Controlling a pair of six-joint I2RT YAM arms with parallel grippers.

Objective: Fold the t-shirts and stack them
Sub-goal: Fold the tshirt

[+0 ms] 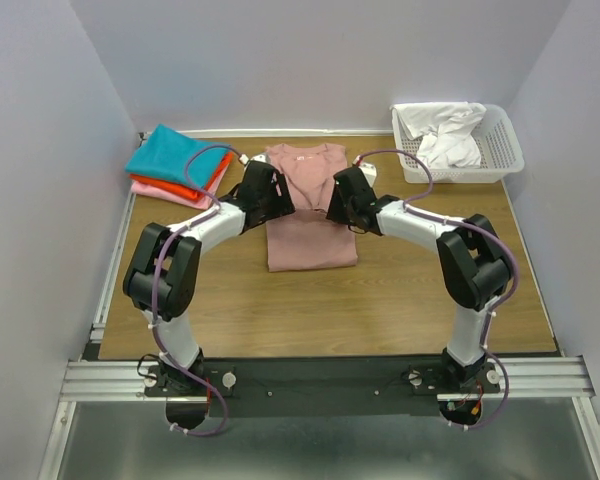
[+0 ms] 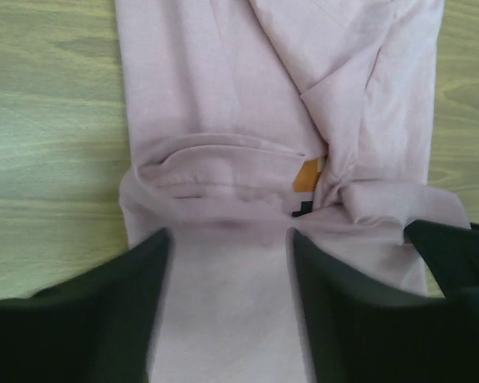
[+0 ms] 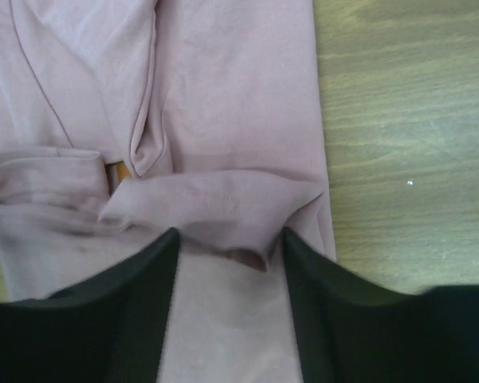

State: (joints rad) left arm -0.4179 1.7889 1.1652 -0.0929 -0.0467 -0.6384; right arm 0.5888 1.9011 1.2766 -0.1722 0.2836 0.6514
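The dusty-pink t-shirt (image 1: 310, 245) lies flat mid-surface (image 1: 400, 300), sides folded in, with a band of cloth doubled across its middle. The left arm's fingers (image 2: 88, 319) and the right arm's fingers (image 3: 96, 319) stand parted above that band, gripping nothing. At far left, a folded teal tee (image 1: 175, 155) rests on an orange-red one (image 1: 165, 188)

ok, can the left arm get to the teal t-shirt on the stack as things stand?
Probably yes: the teal t-shirt lies back left on that arm's side with nothing in between, and the left gripper is open over the pink t-shirt.
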